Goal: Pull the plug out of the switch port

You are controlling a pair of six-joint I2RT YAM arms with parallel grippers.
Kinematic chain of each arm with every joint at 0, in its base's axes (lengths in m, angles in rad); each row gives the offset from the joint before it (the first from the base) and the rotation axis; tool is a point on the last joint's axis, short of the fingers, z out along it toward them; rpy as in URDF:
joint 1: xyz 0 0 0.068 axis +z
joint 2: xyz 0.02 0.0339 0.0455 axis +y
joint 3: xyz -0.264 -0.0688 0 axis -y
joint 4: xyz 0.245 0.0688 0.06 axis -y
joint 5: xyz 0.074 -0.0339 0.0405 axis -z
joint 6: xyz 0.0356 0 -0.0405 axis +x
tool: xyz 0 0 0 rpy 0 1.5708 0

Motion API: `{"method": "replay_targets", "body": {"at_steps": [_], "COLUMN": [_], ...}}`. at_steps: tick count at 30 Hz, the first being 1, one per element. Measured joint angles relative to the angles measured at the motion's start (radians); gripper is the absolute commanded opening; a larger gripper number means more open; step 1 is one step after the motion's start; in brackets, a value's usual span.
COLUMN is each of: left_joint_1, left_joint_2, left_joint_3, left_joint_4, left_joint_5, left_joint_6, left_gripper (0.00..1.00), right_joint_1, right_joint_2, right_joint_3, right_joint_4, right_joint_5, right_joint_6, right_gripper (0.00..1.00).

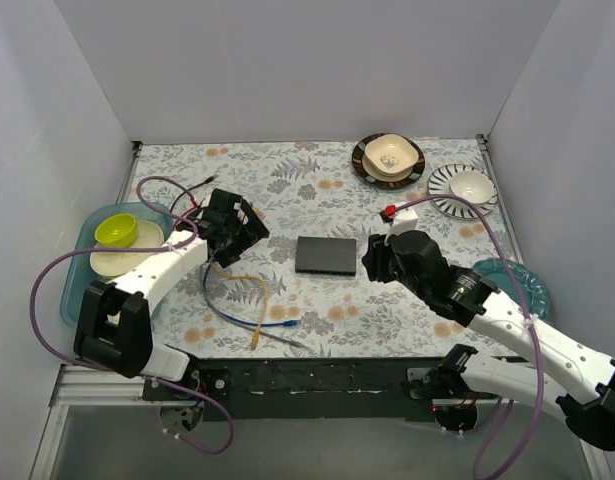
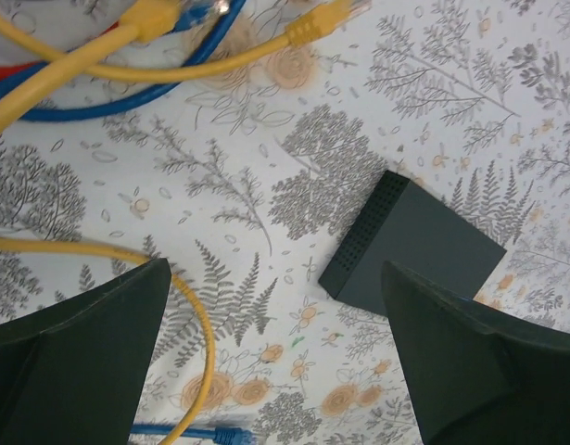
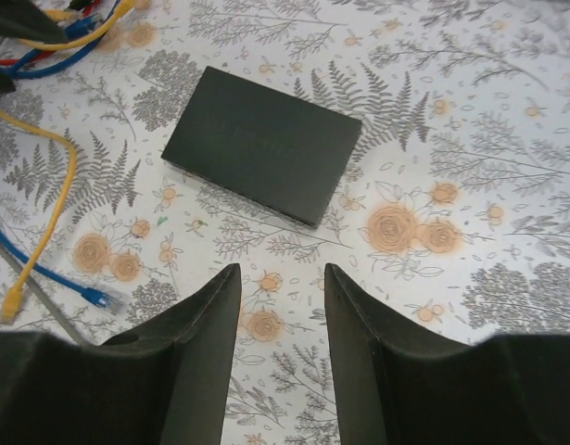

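A floral-print table [image 1: 327, 190] holds one switch [image 1: 325, 255], lying flat between two grippers and touched by neither. The left gripper [image 2: 275, 269] is spread wide and empty. The right gripper [image 3: 281, 271] is narrowly parted and empty. The tangled cables [image 1: 249, 290], yellow and blue, cannot be counted.

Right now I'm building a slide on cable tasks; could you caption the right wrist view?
Right gripper, open, short of the dark switch; yellow cable and blue cable lie loose at left.

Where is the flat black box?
In the top view, the switch lies flat in the middle, between the left gripper and the right gripper, nearer the right one.
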Motion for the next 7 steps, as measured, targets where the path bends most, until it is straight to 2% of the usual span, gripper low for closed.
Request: {"method": "replay_targets", "body": {"at_steps": [4, 7], "left_joint_1": [-0.008, -0.015], "left_joint_2": [-0.057, -0.106], "left_joint_3": [-0.04, -0.063], "left_joint_4": [-0.046, -0.055], "left_joint_5": [-0.004, -0.003], "left_joint_6": [-0.027, -0.039], "left_gripper": [0.98, 0.98], "right_joint_1": [0.029, 0.034], "right_joint_2": [-0.102, -0.152], "right_joint_3": [-0.025, -0.042], "right_joint_4": [-0.029, -0.045], "right_joint_5": [0.08, 0.101], "right_joint_6": [-0.029, -0.034], "right_gripper": [0.55, 0.64]}}
